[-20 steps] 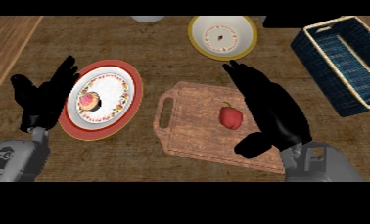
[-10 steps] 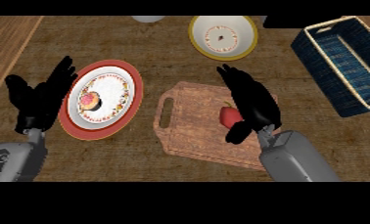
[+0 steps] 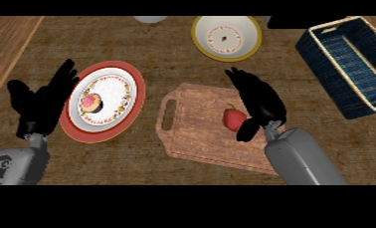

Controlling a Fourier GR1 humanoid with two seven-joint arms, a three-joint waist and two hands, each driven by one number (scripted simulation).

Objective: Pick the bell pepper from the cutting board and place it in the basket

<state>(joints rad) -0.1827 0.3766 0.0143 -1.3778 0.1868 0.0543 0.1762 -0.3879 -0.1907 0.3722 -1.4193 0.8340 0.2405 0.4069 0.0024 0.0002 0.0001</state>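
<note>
A red bell pepper (image 3: 234,118) lies on the wooden cutting board (image 3: 197,132) in the middle of the counter. My right hand (image 3: 258,100) stands just right of the pepper, fingers straight and pointing away, thumb hanging down beside the pepper's near right side; whether it touches is unclear. The dark blue basket (image 3: 346,62) with a pale rim sits at the far right, apart from the hand. My left hand (image 3: 41,103) rests open at the left edge, fingers up.
A red-rimmed plate (image 3: 110,100) holding a small pink item lies beside the left hand. A yellow-rimmed plate (image 3: 226,38) sits behind the board. A pale object (image 3: 149,19) shows at the top edge.
My right hand has turned edge-on and settled close against the pepper's right side, its forearm swinging in toward the board. The pepper and left hand stayed put.
</note>
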